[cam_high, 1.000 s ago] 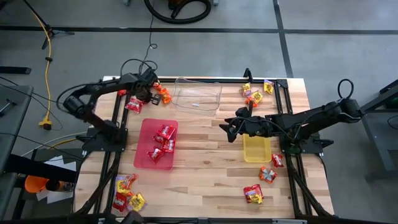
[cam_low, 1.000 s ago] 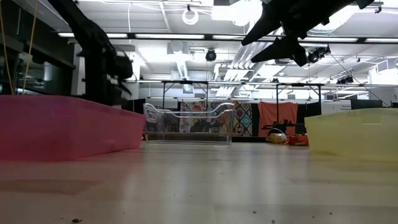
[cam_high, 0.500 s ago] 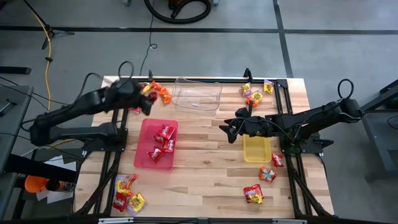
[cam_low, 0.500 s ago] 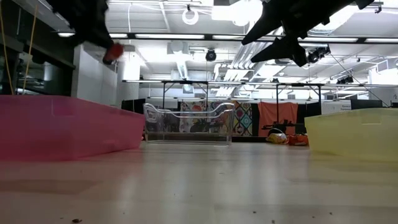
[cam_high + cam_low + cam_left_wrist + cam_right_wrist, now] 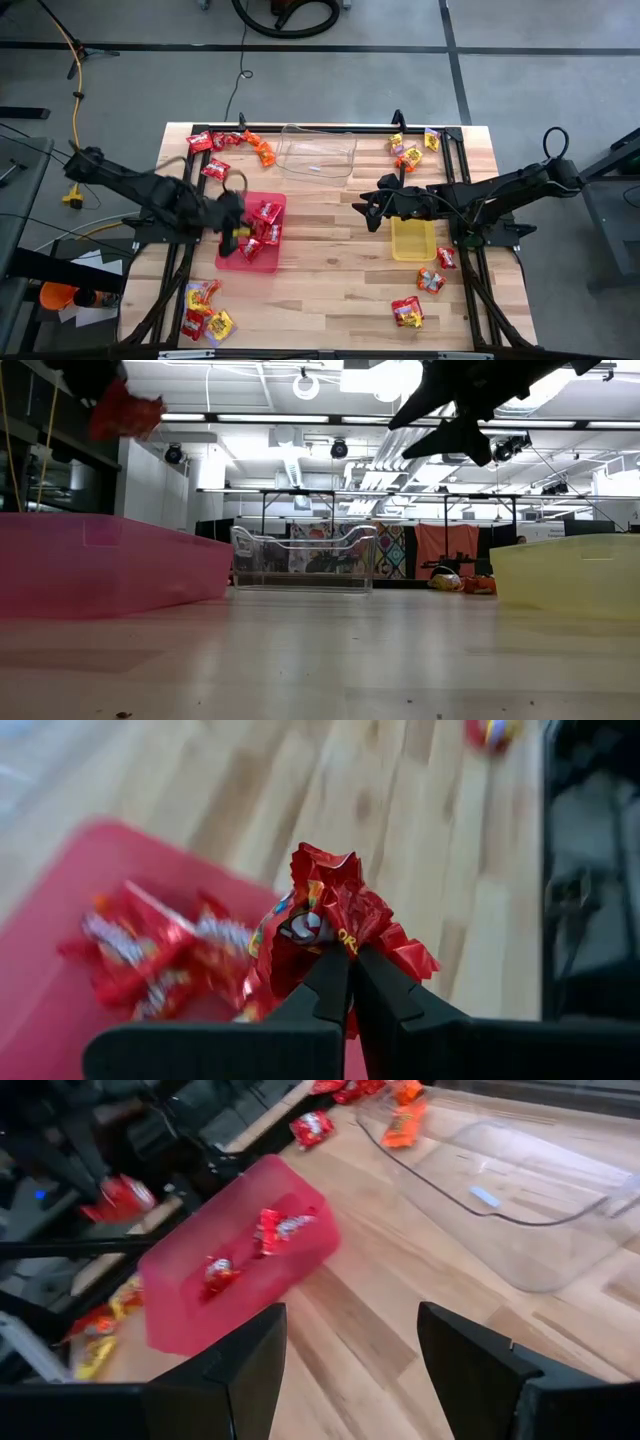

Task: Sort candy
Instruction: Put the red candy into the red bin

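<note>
My left gripper (image 5: 234,230) hovers over the left side of the red tray (image 5: 240,204), shut on a crumpled red candy packet (image 5: 330,910), which also shows high up in the low view (image 5: 125,412). Several red packets (image 5: 263,222) lie inside that tray. My right gripper (image 5: 366,206) is open and hangs above bare wood between the red tray and the yellow tray (image 5: 412,243). In the right wrist view its fingers (image 5: 350,1370) stand wide apart, touching nothing. My left gripper pinches the red packet by one crumpled wrapper edge (image 5: 345,942) between its two fingertips. The rest of the packet sticks out past the fingertips. It is lifted clear, above the red tray.
A clear tray (image 5: 318,152) sits at the far middle. Loose candy lies at the far left (image 5: 212,155), far right (image 5: 410,150), near right (image 5: 420,296) and near left (image 5: 204,308). Black frame rails run along both sides of the table.
My left gripper has risen from the candy at the far left corner with a red packet in its fingers. It has swung toward the near edge and now hangs over the red tray's left side. The right arm has kept still.
</note>
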